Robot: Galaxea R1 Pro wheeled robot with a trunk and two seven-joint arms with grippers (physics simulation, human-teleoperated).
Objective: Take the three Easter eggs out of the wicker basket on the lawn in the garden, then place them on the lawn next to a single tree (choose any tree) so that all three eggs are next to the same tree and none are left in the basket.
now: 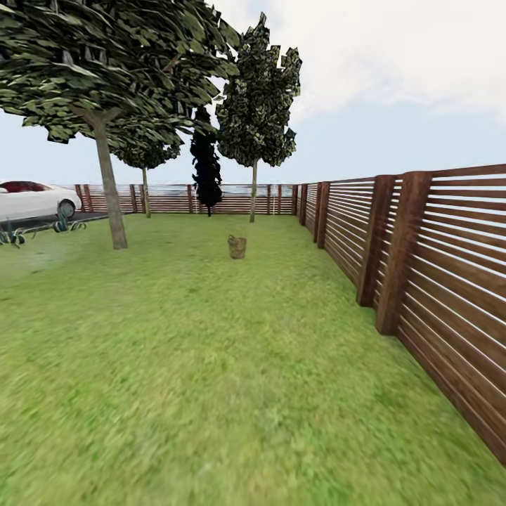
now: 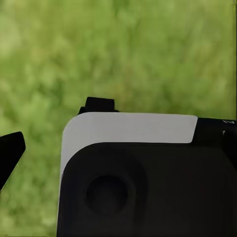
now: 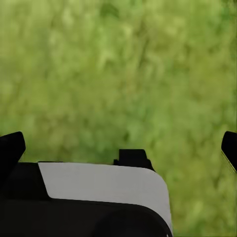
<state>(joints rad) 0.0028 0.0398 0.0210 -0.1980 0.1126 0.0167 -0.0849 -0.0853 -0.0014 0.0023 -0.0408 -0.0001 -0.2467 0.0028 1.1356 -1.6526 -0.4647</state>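
From the head view we look across a wide lawn [image 1: 211, 365] of short mottled green grass. Far off, near the middle of the grass, stands the wicker basket [image 1: 237, 247], small at this range, brown and upright; we cannot tell what lies inside it, and no egg can be made out. To the left of the basket, and well apart from it, rises a tree [image 1: 110, 190] with a straight grey-brown trunk and a broad dark green crown. Behind the basket, nearer the back fence, are a second leafy tree [image 1: 254, 119] on a thin trunk and a narrow dark cypress-like tree [image 1: 206, 165]. A slatted brown wooden fence [image 1: 422, 274] runs along the right side and turns across the far end of the garden. At the far left a white car [image 1: 31, 199] sits beyond some spiky plants [image 1: 14, 235].

In the left wrist view we see blurred grass [image 2: 123, 54] beneath the left claw [image 2: 118, 143]. One dark fingertip [image 2: 10, 150] shows at one edge and a dark edge of the other at the opposite side, set wide apart with nothing between them but a white and black body part of the robot [image 2: 133, 128].

In the right wrist view the right claw [image 3: 121, 145] hangs over the same blurred grass [image 3: 118, 69]. Its two dark fingertips [image 3: 11, 145] sit at opposite edges, spread wide and holding nothing, with the robot's white and black housing [image 3: 103, 185] below them.
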